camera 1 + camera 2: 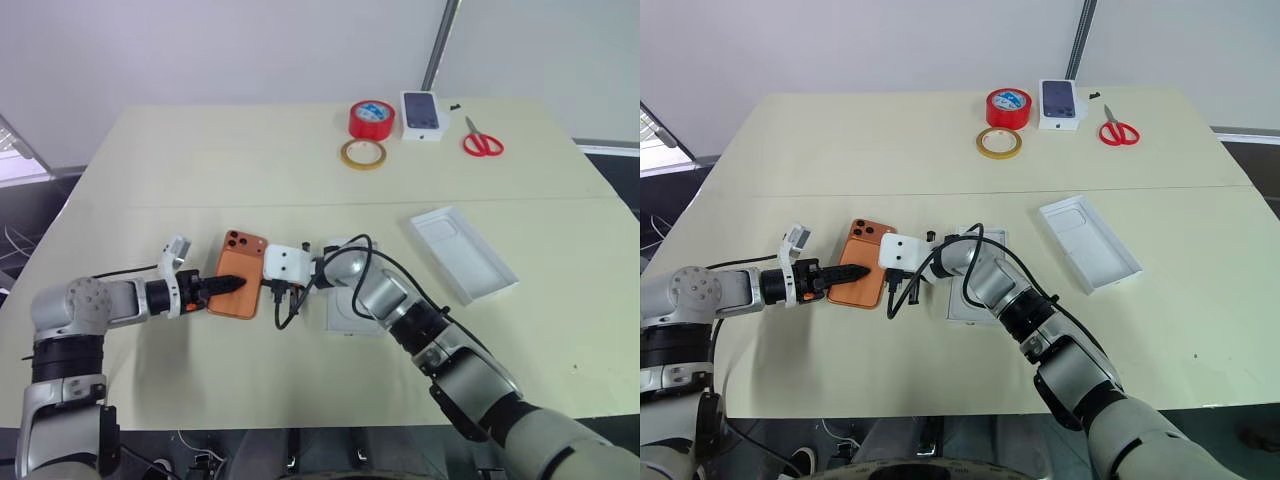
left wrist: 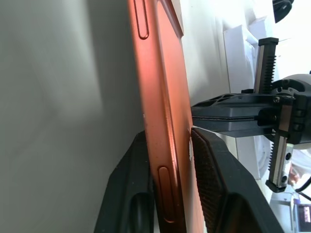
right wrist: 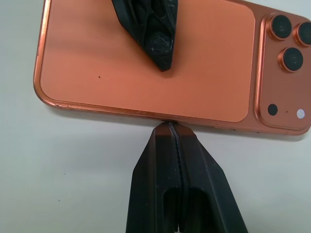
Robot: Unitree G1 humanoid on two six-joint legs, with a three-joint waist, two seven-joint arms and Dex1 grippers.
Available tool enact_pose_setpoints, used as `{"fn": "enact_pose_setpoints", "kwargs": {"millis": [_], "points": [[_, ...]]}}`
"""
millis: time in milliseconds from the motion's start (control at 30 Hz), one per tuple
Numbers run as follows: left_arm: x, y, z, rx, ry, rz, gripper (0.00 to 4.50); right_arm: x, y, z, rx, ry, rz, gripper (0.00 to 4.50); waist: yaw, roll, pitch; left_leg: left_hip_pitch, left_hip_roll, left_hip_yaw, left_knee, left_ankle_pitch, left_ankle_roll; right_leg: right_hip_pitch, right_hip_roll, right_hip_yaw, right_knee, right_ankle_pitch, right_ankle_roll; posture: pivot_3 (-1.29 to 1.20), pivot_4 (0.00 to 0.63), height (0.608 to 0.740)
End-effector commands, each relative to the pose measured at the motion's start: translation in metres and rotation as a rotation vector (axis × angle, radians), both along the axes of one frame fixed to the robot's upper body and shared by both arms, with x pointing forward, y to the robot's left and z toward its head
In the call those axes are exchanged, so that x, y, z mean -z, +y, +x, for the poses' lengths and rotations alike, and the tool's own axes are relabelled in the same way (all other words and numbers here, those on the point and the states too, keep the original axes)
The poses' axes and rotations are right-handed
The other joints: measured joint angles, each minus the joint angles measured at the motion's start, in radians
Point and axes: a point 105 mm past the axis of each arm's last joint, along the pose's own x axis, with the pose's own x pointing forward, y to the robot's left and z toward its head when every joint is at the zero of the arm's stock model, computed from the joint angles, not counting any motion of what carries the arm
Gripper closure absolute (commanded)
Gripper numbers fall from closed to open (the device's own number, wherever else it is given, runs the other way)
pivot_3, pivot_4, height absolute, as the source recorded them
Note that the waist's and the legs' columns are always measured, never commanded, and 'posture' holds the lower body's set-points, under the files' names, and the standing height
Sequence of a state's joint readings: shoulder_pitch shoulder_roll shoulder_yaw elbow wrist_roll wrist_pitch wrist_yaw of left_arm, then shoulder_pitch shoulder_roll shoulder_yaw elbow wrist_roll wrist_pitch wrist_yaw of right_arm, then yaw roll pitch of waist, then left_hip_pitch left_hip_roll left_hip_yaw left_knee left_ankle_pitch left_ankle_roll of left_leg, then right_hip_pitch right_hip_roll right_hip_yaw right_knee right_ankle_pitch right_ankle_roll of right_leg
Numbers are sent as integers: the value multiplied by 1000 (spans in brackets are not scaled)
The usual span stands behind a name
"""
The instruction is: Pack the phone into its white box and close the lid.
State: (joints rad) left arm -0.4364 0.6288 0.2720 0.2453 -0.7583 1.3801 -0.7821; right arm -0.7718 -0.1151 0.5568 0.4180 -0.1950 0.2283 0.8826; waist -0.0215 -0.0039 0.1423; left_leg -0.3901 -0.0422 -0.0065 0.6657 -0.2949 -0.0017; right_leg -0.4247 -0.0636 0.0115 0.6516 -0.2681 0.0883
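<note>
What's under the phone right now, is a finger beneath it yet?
Yes: in the left wrist view the phone sits between the left gripper fingers, one beneath its edge, one on its back. The rest lies over the table; the phone covers whatever else is beneath.

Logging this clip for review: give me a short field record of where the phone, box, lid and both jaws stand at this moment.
phone: copper-orange, back face up, on the table
left gripper: jaws straddling the phone's long edge, one finger above, one below
right gripper: jaws shut, tips against the phone's opposite long edge
white box: right of the phone, mostly behind the right arm
lid: inside up, further right, apart
far edge: red tape roll, scissors
</note>
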Motion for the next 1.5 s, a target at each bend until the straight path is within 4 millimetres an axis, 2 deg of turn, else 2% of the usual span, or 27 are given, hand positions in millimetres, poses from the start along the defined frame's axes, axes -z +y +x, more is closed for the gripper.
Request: {"fn": "enact_pose_setpoints", "kwargs": {"millis": [33, 67, 167, 267, 367, 433, 467, 533, 633, 767, 933, 1100, 1167, 1367, 1467, 1500], "points": [[0, 6, -1, -21, 14, -9, 4200, 3, -2, 1, 8, -8, -11, 4500, 0, 0, 0, 0, 0, 0, 0, 0, 0, 0, 0, 0, 0, 0, 0, 0, 150, 740], [-1, 6, -1, -20, 13, -10, 4474, 3, -2, 1, 6, -10, -10, 4500, 0, 0, 0, 0, 0, 0, 0, 0, 0, 0, 0, 0, 0, 0, 0, 0, 150, 740], [-1, 5, -2, -15, 7, -7, 4474, 0, -4, 1, -2, -20, 2, 4500, -1, 0, 0, 0, 0, 0, 0, 0, 0, 0, 0, 0, 0, 0, 0, 0, 150, 740], [-8, 6, 0, -38, -5, -79, 4474, -9, -9, -1, -10, -29, 59, 4500, 0, 0, 0, 0, 0, 0, 0, 0, 0, 0, 0, 0, 0, 0, 0, 0, 150, 740], [-20, 7, 3, -71, -49, -186, 4474, -32, -17, -7, -25, -1, 197, 4500, 2, -2, 2, -1, 0, 0, 0, 0, 0, -1, 0, 0, 0, 0, 0, 0, 150, 740], [-29, 7, 4, -94, -68, -270, 4474, -53, -26, -14, -34, 102, 325, 4500, 2, -5, 4, -2, 0, 0, 0, 0, 0, -2, 0, 0, 0, 0, 0, 0, 150, 740], [-30, 5, 4, -100, -65, -296, 4496, -64, -32, -23, -72, 194, 398, 4246, 2, -6, 5, -2, 0, 0, 0, 0, 0, -2, 0, 0, 0, 0, 0, 0, 150, 740], [-30, 2, 3, -109, -77, -316, 4500, -75, -48, -42, -157, 244, 436, 3606, 4, -6, 5, -3, 1, 0, 0, 0, 1, -2, 0, 0, 0, 0, 0, 0, 150, 740], [-26, -9, -3, -87, -73, -314, 4500, -69, -73, -62, -191, 226, 356, 2210, 6, -6, 5, -3, 1, 0, 0, -3, 5, -2, 0, 0, -2, 0, 0, 0, 150, 740], [-36, -19, -3, -58, -139, -322, 4500, -48, -116, -80, -163, 185, 215, 2210, 12, -7, 6, -4, 1, 0, 0, -4, 6, -1, 0, 0, -4, 0, 0, 0, 150, 740], [-39, -21, -1, -49, -157, -308, 4500, -22, -143, -93, -146, 124, 105, 2210, 3, -8, 6, -3, 2, 0, 0, -4, 6, -1, 0, 0, -4, 0, 0, 0, 150, 740], [-39, -24, 1, -39, -155, -304, 4500, -10, -149, -89, -101, 60, 77, 2210, 9, -8, 7, -3, 2, 0, -1, -3, 5, -1, 1, 0, -4, 0, 0, 0, 150, 740], [-39, -26, 1, -28, -156, -297, 4500, -10, -150, -85, -80, 33, 77, 2709, 11, -9, 7, -3, 2, 0, 0, -3, 5, -1, 1, 0, -4, 0, 0, 0, 150, 740], [-41, -28, 3, -16, -164, -288, 4500, -12, -150, -84, -56, 53, 110, 2709, 12, -10, 8, -3, 2, 0, 0, -3, 4, -1, 1, 0, -4, 0, 0, 0, 150, 740], [-42, -29, 4, -13, -164, -287, 4500, -8, -151, -86, -60, 75, 102, 3583, 11, -10, 8, -3, 2, 0, 0, -3, 4, -1, 1, 0, -4, 0, 0, 0, 150, 740], [-43, -29, 4, -13, -165, -286, 4500, -7, -151, -86, -63, 80, 101, 4040, 11, -10, 8, -3, 2, 0, 0, -3, 4, -1, 1, 0, -4, 0, 0, 0, 150, 740]]}}
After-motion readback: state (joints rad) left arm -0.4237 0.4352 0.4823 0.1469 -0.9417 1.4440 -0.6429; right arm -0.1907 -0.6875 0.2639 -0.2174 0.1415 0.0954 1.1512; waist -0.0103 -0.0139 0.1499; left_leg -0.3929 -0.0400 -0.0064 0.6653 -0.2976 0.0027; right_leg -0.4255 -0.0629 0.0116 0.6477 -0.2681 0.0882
